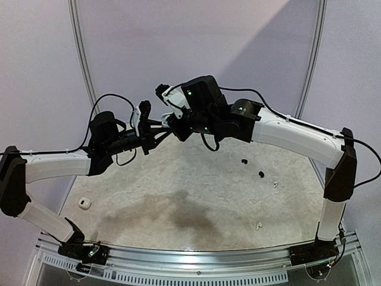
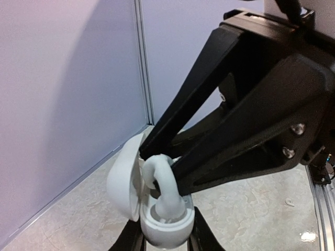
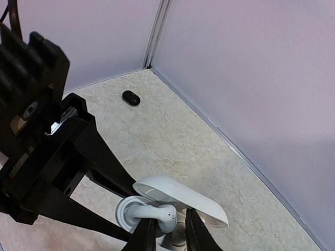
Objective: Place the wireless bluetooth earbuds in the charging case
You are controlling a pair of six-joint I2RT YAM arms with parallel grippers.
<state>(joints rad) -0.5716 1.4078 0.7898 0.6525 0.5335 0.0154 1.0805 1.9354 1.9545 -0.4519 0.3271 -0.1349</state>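
Insert step, mid-air: left gripper (image 2: 165,241) clamps the open charging case (image 2: 162,230), and right gripper (image 2: 159,164) is part open around a white earbud (image 2: 166,196), stem tip in its socket. Next: close, push straight down till seated, then release w/o tilting case.

Right pincer (image 3: 169,224) part open around white earbud (image 3: 153,213) over open white case (image 3: 184,195)

Earbud (image 2: 166,194) in case (image 2: 161,231) (lid (image 2: 124,183) alongside)

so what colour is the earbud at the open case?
White earbud, matching the white case. The left wrist view shows it best.
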